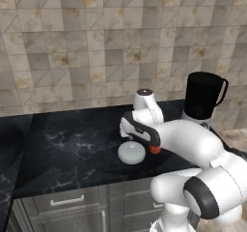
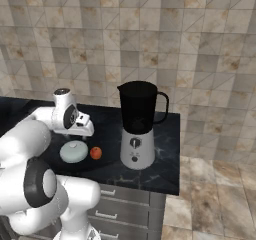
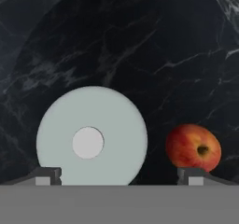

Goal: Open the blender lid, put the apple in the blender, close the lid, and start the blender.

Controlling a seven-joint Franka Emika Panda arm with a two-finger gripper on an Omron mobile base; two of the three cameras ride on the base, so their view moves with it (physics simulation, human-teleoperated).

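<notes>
White and glossy, the arm is bending forward from the base over the dark marbled desk (image 2: 160, 176), its wrist turning down so the claw (image 3: 119, 176) is looking almost straight at the desk top. In the hand view its two dark fingertips are standing wide apart at the bottom edge, one below the rim of the blender lid (image 3: 92, 141) and one just under the apple (image 3: 193, 147); the claw is gaping and gripping nothing.

Lying flat on the desk with its small round knob facing up, the blender lid is showing as a pale grey-white domed disc, smooth and matte. Just beside it, apart by a narrow gap, the apple is sitting on the desk, round and red-orange with a yellowish blush, its dark stem dimple turning toward the side away from the lid.

In the right base view the lid (image 2: 74, 151) and the apple (image 2: 96, 153) are resting between the arm and the blender (image 2: 138, 126), which is standing upright near the desk's end. Its long axis is running vertically: a silver-grey tapered base with a black dial facing the front, carrying a near-black jar that is open at the top, with its loop handle pointing away from the arm. Behind, beige stone tiles are covering the wall (image 1: 72, 42).
</notes>
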